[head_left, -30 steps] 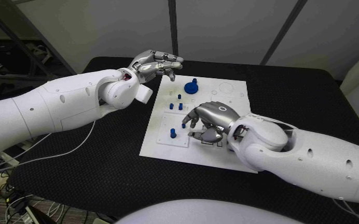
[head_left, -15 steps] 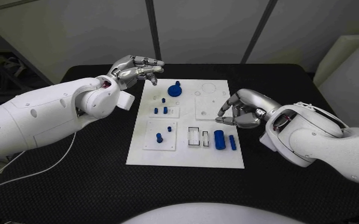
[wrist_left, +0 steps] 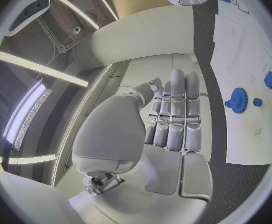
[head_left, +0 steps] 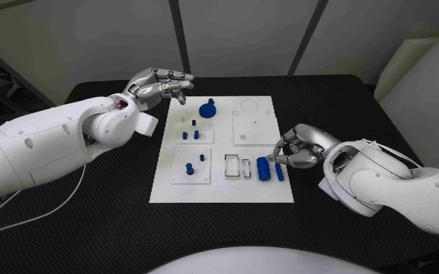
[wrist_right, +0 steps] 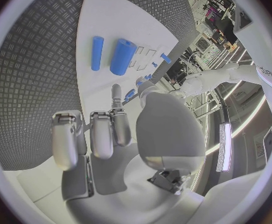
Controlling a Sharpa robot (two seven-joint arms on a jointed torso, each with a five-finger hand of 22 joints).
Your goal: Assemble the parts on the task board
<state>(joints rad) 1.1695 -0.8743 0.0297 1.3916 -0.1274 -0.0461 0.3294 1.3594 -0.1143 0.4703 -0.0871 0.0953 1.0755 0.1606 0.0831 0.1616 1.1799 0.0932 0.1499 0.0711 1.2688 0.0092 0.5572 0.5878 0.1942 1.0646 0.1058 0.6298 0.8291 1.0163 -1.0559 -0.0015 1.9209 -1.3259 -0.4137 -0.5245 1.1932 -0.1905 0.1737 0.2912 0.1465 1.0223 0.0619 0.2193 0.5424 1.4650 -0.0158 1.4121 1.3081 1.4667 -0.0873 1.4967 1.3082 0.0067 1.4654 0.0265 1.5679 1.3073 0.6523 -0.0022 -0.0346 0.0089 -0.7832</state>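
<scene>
We should bring our empty, curled right hand (head_left: 299, 146) squarely over the thin blue rod (head_left: 279, 171) on the white board (head_left: 222, 191) while our left hand (head_left: 161, 84) hovers curled, empty

**Surfaces and finishes on the table**

The task board (head_left: 224, 188) looks like smooth, matt white plastic. The blue parts (head_left: 262, 169) on it have a plain, even plastic look with a slight sheen. The black table (head_left: 110, 210) carries a rough, diamond-patterned matt covering. Both hands, left (head_left: 160, 85) and right (head_left: 297, 147), show brushed silver metal with soft highlights, on arms (head_left: 55, 141) shelled in glossy white plastic
</scene>
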